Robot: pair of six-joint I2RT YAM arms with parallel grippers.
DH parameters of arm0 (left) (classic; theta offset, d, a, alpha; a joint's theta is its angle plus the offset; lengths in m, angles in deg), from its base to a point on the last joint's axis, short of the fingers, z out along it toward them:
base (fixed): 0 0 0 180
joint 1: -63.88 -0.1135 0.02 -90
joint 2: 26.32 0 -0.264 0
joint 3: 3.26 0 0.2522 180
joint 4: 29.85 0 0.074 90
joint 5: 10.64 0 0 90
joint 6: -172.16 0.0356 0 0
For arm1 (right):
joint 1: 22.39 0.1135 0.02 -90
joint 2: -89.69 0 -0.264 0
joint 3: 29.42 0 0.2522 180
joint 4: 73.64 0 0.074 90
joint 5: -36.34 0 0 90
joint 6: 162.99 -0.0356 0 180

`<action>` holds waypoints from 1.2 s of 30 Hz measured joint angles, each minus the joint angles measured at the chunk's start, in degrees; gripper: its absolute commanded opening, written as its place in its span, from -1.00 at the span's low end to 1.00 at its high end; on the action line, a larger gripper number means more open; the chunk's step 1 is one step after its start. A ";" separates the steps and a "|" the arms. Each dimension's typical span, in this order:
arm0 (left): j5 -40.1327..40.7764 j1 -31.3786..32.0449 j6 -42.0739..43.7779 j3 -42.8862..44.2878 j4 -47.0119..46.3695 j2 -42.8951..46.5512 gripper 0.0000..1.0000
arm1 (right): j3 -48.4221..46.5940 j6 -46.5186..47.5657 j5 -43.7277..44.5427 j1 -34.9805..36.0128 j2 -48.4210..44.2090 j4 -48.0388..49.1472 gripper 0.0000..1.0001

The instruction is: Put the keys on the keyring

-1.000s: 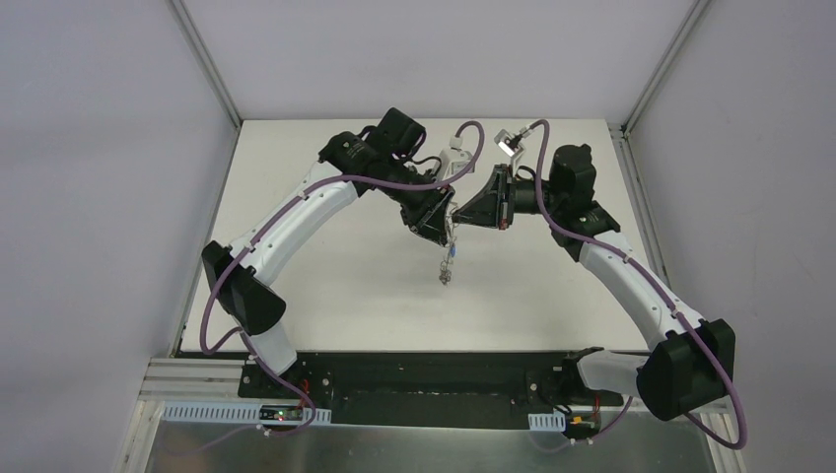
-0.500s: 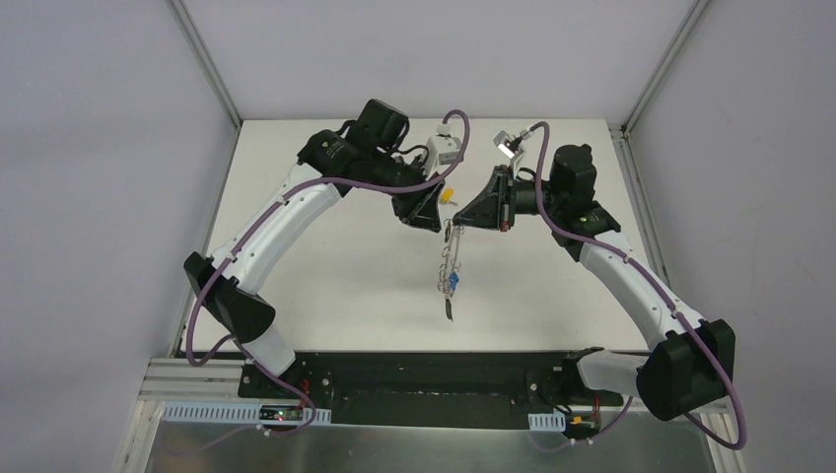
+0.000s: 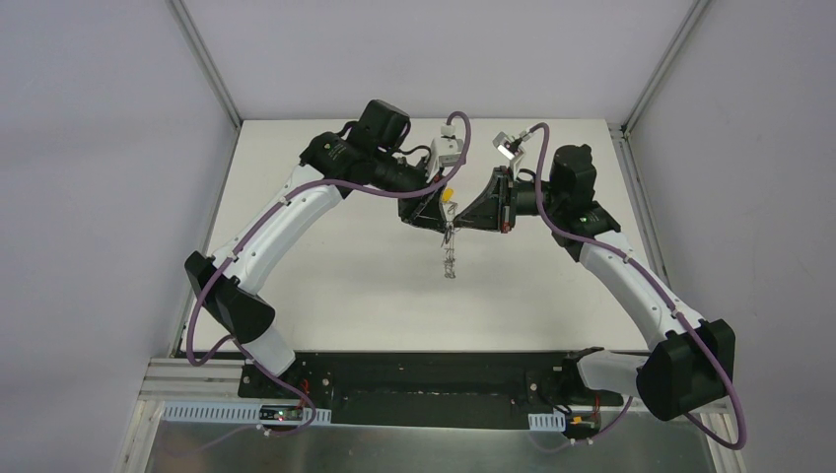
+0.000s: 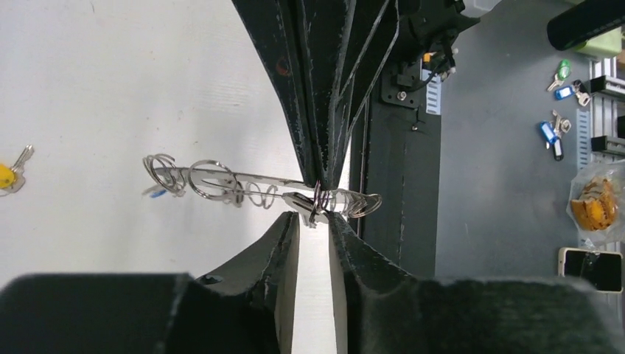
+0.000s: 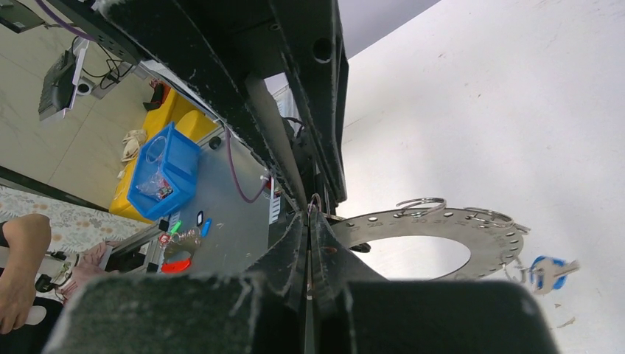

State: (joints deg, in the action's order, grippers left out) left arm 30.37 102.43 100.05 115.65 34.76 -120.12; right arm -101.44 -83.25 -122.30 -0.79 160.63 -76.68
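**Keyring pinched in the air between both grippers, above the table**

Your right gripper [image 5: 313, 214] is clamped on the rim of the keyring [image 5: 442, 220], which hangs over the table [image 4: 110, 74]. A blue key [image 5: 547, 269] dangles at its far edge, and a yellow key [image 4: 7, 175] lies well apart on the table. Your left gripper [image 4: 313, 219] has its jaws a little apart at a wire loop [image 4: 315, 206] beside that grip; you cannot tell whether they pinch it. Expect a stiff, light, slick ring that may pivot in a rim pinch, with thin, springy loops. Hold the flat band and take keys by their plastic heads.
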 measured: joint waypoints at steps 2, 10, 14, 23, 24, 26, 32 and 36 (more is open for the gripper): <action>-0.42 0.00 0.13 0.00 -0.44 0.00 -0.77 | 0.02 0.02 0.00 0.00 -0.02 0.00 -1.00; -1.79 -0.02 0.35 0.02 -0.83 -0.04 -1.00 | 0.02 0.04 -0.33 -0.04 -0.04 -0.07 -1.00; -1.77 -0.02 0.35 0.00 -0.81 -0.04 -1.00 | 0.02 0.02 -0.26 -0.13 -0.04 -0.09 -1.00; 2.60 0.44 0.31 -0.17 -0.92 -0.04 -1.00 | 0.02 -1.14 2.73 -0.66 -0.04 -0.31 -1.00; 3.41 0.66 0.33 -0.26 -0.96 -0.04 -1.00 | 0.02 -1.38 3.23 -0.79 -0.04 -0.31 -1.00; 5.03 1.27 0.44 -0.63 -1.05 -0.04 -1.00 | 0.02 -1.95 3.93 -1.11 -0.02 -0.31 -1.00; 9.05 2.84 0.98 -1.05 -1.81 -0.04 -1.00 | 0.02 -3.48 5.29 -1.25 0.57 -0.70 -1.00; 11.47 4.44 1.11 -1.05 -2.12 -0.04 -0.74 | 0.17 -4.90 5.44 -1.29 0.90 -0.07 -1.00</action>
State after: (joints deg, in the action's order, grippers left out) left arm 41.84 106.87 101.17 114.60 32.64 -120.17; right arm -101.26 -88.15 -116.85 -2.08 161.52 -76.74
